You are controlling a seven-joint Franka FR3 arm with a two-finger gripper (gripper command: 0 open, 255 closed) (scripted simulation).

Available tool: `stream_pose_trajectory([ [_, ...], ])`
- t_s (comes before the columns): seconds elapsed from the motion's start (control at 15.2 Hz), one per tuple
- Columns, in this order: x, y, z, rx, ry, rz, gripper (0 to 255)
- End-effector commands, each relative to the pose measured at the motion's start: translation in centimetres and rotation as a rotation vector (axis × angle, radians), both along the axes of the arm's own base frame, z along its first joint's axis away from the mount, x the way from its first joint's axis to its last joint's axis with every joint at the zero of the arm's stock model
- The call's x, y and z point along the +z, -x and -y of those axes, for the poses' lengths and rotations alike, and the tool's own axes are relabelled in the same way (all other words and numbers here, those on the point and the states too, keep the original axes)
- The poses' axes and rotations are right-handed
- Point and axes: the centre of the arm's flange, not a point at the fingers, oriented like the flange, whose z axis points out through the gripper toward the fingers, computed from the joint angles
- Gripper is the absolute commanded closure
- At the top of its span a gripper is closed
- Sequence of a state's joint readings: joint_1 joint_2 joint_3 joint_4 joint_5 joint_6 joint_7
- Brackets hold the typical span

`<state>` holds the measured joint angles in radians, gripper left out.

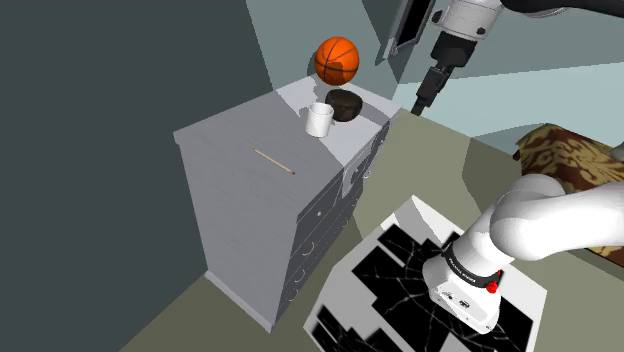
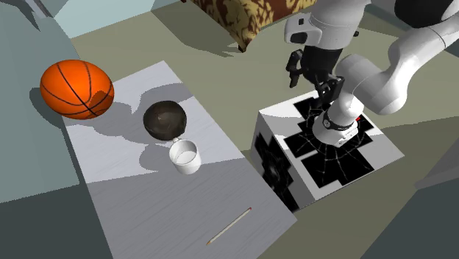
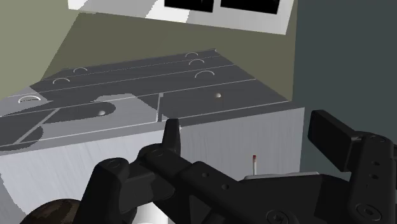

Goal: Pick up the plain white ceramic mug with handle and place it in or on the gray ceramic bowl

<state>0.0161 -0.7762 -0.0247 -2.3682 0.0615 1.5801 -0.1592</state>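
The white mug (image 1: pixel 320 120) stands upright on top of a grey dresser (image 1: pixel 240 215), toward its far end. Just beyond it sits a dark bowl (image 1: pixel 345 104), so close that I cannot tell whether the two touch. I cannot make out the mug's handle in the shoulder view. A basketball (image 1: pixel 337 60) rests farther back, past the bowl. A thin stick with a red tip (image 1: pixel 273 161) lies nearer to me on the dresser top, well apart from the mug.

My gripper (image 1: pixel 420 100) hangs in the air off the dresser's side, to the shoulder view's right of the bowl and above it. It touches nothing. In the wrist view its fingers (image 3: pixel 170 135) stand wide apart and hold nothing. The hand's own black body covers much of the mug there, and the picture's bottom edge cuts off most of the bowl, leaving me a white sliver and a dark brown edge. The drawer fronts show beyond the fingers.
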Motion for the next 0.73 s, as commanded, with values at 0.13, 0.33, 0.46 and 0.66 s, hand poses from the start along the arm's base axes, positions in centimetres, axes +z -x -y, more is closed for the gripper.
stream_pose_trajectory([
  [0.13,-1.2,-2.3,0.1,0.000,0.005,0.003,0],
  [0.33,-3.1,-5.7,0.3,0.001,0.011,0.008,0],
  [0.46,-4.3,-8.0,0.4,0.001,0.016,0.012,0],
  [0.66,-6.1,-11.4,0.6,0.002,0.023,0.017,0],
])
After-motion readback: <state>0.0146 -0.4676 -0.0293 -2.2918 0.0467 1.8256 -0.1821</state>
